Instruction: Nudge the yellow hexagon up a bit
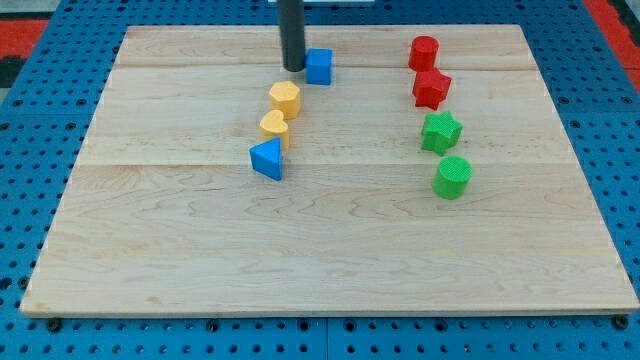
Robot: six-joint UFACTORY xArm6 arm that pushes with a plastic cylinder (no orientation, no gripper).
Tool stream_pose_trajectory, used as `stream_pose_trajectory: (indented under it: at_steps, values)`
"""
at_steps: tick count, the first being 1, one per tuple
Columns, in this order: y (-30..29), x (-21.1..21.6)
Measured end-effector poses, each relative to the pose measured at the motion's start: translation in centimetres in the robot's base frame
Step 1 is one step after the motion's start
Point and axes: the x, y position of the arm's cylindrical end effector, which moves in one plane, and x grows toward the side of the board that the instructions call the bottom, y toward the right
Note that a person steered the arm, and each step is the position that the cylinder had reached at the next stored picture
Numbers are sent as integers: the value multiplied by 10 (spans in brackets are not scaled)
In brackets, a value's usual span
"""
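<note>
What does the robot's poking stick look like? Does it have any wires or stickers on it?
It is a plain, straight, round rod, dark grey to black and smooth, and my tip is blunt. No wires, stickers or markings show on it. The rest of the arm is out of view.

The yellow hexagon sits flat on the wooden board, up in the upper-middle area a little toward the view's left. It's a chunky, plain yellow block with its six-sided top face showing, slightly orange along its sides. Looks like it's resting level, not tipped or tilted.
</note>
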Motion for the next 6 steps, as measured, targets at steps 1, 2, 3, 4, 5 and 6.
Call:
stream_pose_trajectory:
  at_steps: [1,2,3,4,5,6]
  values:
    - [-4,-29]
    - [19,8]
    - [19,65]
    - [21,98]
    - [5,56]
    - [1,14]
